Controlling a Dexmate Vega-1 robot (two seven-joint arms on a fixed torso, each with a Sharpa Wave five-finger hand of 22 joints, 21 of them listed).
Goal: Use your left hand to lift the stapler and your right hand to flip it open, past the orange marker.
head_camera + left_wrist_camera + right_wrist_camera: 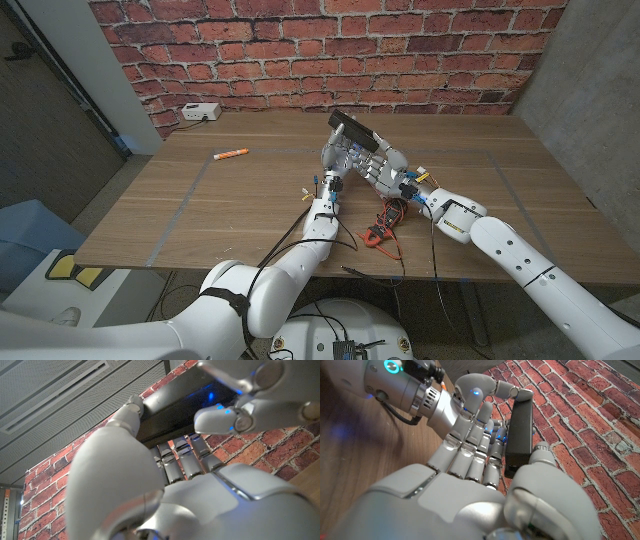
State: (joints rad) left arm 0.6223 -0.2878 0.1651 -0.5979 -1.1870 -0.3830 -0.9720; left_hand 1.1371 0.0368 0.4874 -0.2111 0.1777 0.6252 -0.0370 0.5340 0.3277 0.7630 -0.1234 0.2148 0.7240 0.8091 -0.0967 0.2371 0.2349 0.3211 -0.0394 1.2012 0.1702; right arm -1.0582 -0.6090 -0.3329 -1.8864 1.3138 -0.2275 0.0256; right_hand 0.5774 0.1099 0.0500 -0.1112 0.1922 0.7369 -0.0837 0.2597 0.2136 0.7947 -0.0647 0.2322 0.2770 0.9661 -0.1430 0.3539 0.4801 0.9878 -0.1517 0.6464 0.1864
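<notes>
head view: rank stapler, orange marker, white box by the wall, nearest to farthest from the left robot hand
1. stapler: black, lifted off the table, in the left robot hand, with the right robot hand against it.
2. orange marker: lying on the table to the robot's left.
3. white box: far-left table corner, at the brick wall.

lab/test bay | brick-pattern backdrop | concrete walls | wooden table
</notes>
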